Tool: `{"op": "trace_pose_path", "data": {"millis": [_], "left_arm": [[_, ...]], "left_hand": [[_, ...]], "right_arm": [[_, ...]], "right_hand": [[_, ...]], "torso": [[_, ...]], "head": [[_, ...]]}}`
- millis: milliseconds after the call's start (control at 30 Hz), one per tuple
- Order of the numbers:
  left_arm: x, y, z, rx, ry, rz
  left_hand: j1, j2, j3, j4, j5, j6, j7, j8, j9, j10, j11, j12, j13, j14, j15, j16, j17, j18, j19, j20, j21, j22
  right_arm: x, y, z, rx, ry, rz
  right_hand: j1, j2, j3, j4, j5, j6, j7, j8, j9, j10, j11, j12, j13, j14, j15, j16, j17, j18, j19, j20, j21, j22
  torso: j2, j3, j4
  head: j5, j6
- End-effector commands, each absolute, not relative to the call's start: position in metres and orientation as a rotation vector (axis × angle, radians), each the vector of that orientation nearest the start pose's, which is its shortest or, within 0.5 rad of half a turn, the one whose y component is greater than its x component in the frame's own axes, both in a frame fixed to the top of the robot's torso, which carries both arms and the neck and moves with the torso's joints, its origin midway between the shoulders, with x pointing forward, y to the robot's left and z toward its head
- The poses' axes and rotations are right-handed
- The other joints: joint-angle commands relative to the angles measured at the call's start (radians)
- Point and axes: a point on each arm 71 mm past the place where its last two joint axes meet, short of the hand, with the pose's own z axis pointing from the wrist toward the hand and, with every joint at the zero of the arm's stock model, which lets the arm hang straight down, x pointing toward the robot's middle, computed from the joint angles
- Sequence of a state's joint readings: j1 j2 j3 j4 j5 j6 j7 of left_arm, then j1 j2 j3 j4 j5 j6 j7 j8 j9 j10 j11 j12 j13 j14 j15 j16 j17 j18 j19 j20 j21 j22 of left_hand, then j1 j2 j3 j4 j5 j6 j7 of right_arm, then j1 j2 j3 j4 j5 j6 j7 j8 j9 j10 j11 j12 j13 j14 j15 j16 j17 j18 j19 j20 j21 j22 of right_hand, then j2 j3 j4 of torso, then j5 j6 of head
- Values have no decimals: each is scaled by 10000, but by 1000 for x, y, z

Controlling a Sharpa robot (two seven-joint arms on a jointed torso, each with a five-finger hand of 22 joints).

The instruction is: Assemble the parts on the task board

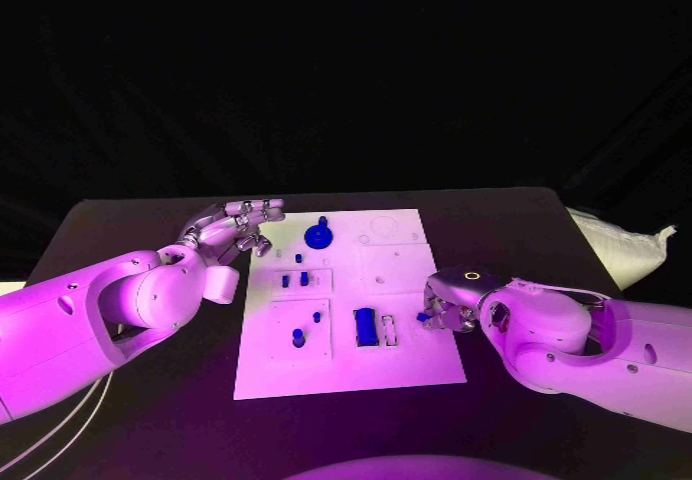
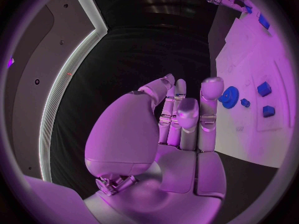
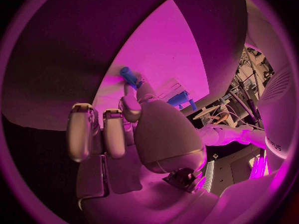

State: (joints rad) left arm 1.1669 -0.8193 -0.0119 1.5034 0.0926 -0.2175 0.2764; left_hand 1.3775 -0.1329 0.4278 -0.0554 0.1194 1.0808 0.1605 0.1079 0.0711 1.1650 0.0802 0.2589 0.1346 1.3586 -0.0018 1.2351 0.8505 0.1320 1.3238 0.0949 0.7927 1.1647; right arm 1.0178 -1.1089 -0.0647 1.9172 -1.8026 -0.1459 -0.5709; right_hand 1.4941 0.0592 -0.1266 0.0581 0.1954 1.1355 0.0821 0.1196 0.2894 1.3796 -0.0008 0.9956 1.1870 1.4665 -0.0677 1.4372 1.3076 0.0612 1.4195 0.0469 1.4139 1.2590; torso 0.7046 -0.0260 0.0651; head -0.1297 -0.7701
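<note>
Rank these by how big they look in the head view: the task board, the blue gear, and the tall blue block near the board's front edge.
1. Task board, by far the largest.
2. Blue gear and tall blue block: they look about alike, too close to rank.

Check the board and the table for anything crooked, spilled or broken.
Nothing stands out. The white board lies flat on the black table, with the blue parts in place on it, including the gear. The right hand holds one small blue piece at the board's right edge; the left hand is empty.

task board (image 1: 397, 262): white, flat, mid-table | blue gear (image 1: 319, 236): far-left corner | small blue part (image 3: 128, 76): seemingly pinched at right edge
</note>
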Motion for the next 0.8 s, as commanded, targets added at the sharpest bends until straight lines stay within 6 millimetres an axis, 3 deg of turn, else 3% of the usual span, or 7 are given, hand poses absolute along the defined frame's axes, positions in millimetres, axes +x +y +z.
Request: {"op": "trace_pose_path", "data": {"millis": [33, 267, 367, 400, 467, 800], "left_arm": [[488, 196, -193, -12796, 15437, -16293], [488, 196, -194, -12835, 15480, -16346], [488, 196, -194, -12919, 15487, -16397], [488, 196, -194, -12936, 15486, -16404], [487, 196, -194, -12956, 15486, -16420], [487, 196, -193, -12972, 15484, -16466]], "left_hand": [[48, 91, -24, -59, 6, -72, 10, 30, -1, -55, 18, 25, 12, -55, 9, -8, -10, 132, 4, 43, -33, -11], [41, 99, -31, -53, 4, -78, 12, 36, -1, -67, 21, 39, 15, -61, 12, -12, -29, 133, 5, 45, -41, -15], [40, 105, -31, -51, 5, -79, 11, 38, -1, -70, 21, 43, 16, -63, 13, -13, -32, 132, 5, 45, -41, -15], [41, 105, -31, -51, 5, -79, 11, 39, -1, -70, 20, 43, 16, -63, 13, -12, -32, 132, 5, 45, -41, -15], [50, 114, -26, -55, 8, -79, 8, 41, 0, -73, 18, 47, 17, -63, 12, -10, -29, 134, 3, 46, -50, -20], [50, 114, -26, -55, 8, -79, 8, 41, 0, -73, 18, 47, 17, -63, 12, -10, -29, 134, 3, 46, -50, -20]], "right_arm": [[361, -242, -260, -1076, 20610, 2081], [359, -244, -254, 2108, 20476, 3556], [359, -244, -251, 3099, 20203, 4023], [360, -244, -250, 3333, 20143, 4138], [360, -243, -249, 3721, 20063, 4345], [360, -234, -248, 4659, 19973, 5169]], "right_hand": [[-230, 429, 915, -188, 1113, -109, -33, -75, -320, -128, -44, -136, -69, 612, -25, -68, 502, 38, 57, -87, -11, 90], [-1164, -133, 2348, 412, 2385, -126, -27, -211, -391, -43, -31, -99, -34, 633, -37, -67, 539, 24, 118, -109, 29, 171], [-1658, -849, 3793, 702, 2735, -25, 3, -235, -392, 20, -58, -48, 25, 647, -30, -49, 586, 13, 146, -98, 49, 214], [-1678, -866, 3883, 712, 2756, -18, -13, -234, -389, 24, -38, -45, 29, 648, -35, -46, 592, 16, 148, -103, 50, 217], [-1984, -1215, 4632, 780, 2756, 49, -21, -213, -351, 74, -43, -8, 66, 656, -38, -33, 620, 12, 162, -103, 61, 243], [-2522, -1601, 5035, 875, 2977, 120, -39, -167, -273, 154, -36, 50, 116, 668, -43, -6, 670, 5, 182, -106, 77, 279]], "torso": [[2, 2, 12], [-2, -2, 35], [9, -6, 31], [13, -3, 24], [15, -2, 19], [3, -5, 13]], "head": [[-2, 10], [10, 4], [29, 10], [35, 19], [44, 24], [88, -20]]}}
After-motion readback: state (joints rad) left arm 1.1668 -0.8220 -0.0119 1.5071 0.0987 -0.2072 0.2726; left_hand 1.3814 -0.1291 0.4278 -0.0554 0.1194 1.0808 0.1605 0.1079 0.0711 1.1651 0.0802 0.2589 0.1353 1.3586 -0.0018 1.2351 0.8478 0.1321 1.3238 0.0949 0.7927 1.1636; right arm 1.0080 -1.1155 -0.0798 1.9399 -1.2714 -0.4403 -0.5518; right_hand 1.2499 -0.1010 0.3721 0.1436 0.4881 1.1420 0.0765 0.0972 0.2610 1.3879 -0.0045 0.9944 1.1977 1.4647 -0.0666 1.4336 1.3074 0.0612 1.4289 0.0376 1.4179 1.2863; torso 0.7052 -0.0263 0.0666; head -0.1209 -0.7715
